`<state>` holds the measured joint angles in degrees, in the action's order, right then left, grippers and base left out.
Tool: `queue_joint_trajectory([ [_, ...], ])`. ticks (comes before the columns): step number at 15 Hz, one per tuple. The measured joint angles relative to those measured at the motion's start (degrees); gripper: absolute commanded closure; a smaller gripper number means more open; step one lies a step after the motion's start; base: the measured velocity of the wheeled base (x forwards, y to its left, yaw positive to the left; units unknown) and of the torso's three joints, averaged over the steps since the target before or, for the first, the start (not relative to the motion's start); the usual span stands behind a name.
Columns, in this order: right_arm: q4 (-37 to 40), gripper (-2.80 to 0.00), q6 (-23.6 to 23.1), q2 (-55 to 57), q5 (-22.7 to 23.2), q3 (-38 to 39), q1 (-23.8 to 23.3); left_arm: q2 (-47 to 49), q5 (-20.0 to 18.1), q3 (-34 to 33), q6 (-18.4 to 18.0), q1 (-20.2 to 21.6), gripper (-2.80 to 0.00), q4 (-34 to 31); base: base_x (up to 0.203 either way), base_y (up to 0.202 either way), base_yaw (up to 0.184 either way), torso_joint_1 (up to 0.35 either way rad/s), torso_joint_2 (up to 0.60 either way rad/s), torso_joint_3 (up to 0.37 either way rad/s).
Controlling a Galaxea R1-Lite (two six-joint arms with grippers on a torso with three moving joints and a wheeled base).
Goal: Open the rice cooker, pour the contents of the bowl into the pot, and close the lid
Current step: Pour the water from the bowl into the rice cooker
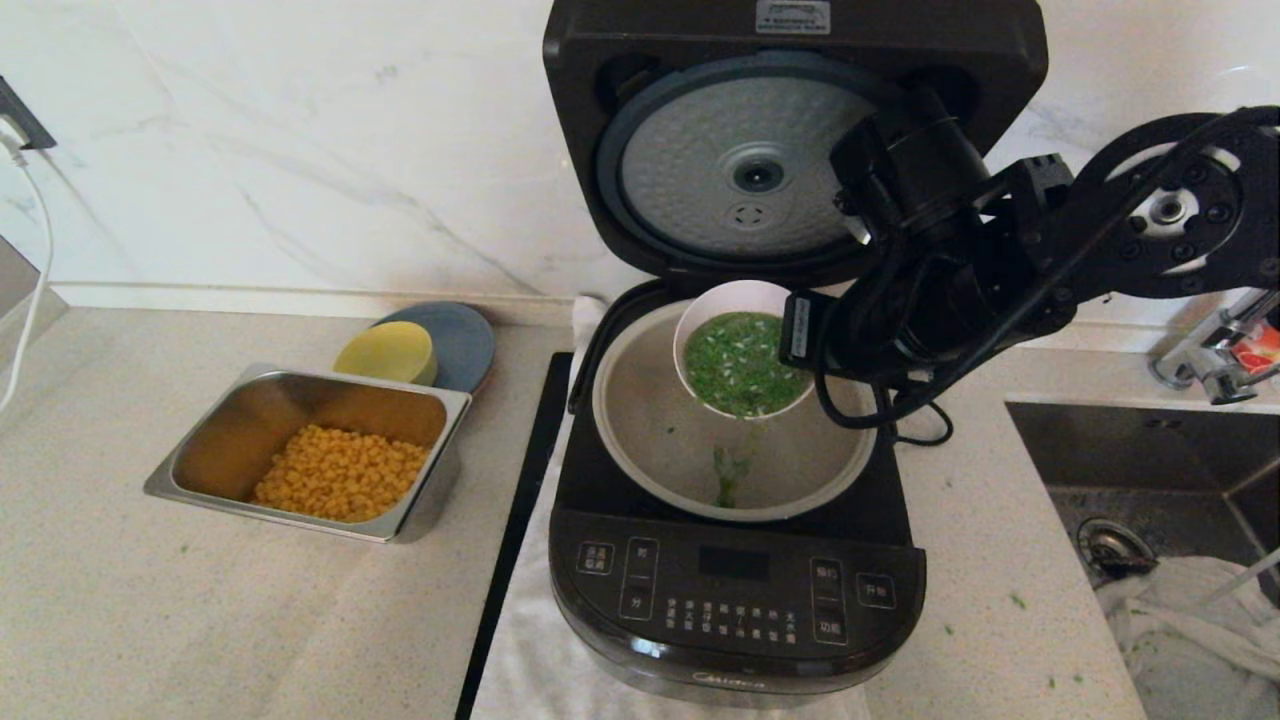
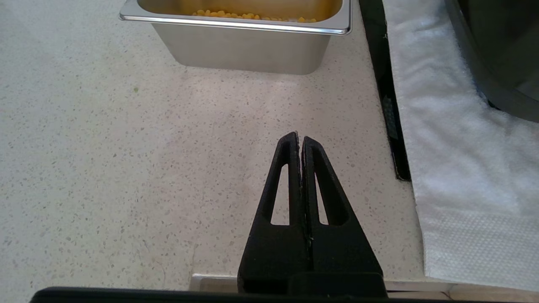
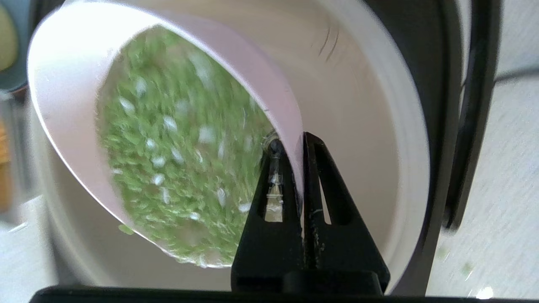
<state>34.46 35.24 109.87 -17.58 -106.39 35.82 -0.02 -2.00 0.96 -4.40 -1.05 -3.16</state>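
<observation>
Pouring is in hand: the bowl [image 1: 741,358] is pinched at its rim by the right end effector [image 3: 300,143], tilted over the pot [image 1: 650,430] (lid [image 1: 750,150] raised); scallions [image 1: 740,365] mostly remain. Further tipping is called for; the left end effector [image 2: 300,141] is parked closed, empty, above the table [image 2: 105,168].

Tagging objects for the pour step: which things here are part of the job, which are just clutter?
In the job:
- dark glossy rice cooker, hinged lid up
- grey-beige metal inner pot
- small white bowl, tilted over the pot
- chopped green herbs
- right gripper, clamped on the bowl's rim

Lying about:
- steel tray of yellow corn kernels
- yellow dish
- left gripper, parked over the counter
</observation>
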Motion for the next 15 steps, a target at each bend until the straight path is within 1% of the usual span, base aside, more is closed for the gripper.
queue_joint_trajectory([
  [3,-10.3,0.0,-5.3,-1.0,-5.5,7.8,1.1,0.0,0.0,0.0,0.0,0.0,0.0,0.0,0.0,0.0,0.0,0.0,0.0,0.0],
  [6,-22.2,0.0,-11.3,-2.7,-10.6,16.3,3.2,0.0,0.0,0.0,0.0,0.0,0.0,0.0,0.0,0.0,0.0,0.0,0.0,0.0],
  [8,-28.1,0.0,-14.2,-3.9,-14.0,20.5,4.7,0.0,0.0,0.0,0.0,0.0,0.0,0.0,0.0,0.0,0.0,0.0,0.0,0.0],
  [10,-34.8,0.0,-18.1,-4.9,-18.6,24.7,6.2,0.0,0.0,0.0,0.0,0.0,0.0,0.0,0.0,0.0,0.0,0.0,0.0,0.0],
  [12,-42.5,0.0,-22.9,-5.4,-23.0,29.3,7.8,0.0,0.0,0.0,0.0,0.0,0.0,0.0,0.0,0.0,0.0,0.0,0.0,0.0],
  [13,-47.6,0.0,-25.9,-5.4,-24.9,31.6,8.4,0.0,0.0,0.0,0.0,0.0,0.0,0.0,0.0,0.0,0.0,0.0,0.0,0.0],
  [15,-58.3,0.0,-32.0,-5.3,-26.9,36.0,9.1,0.0,0.0,0.0,0.0,0.0,0.0,0.0,0.0,0.0,0.0,0.0,0.0,0.0],
])
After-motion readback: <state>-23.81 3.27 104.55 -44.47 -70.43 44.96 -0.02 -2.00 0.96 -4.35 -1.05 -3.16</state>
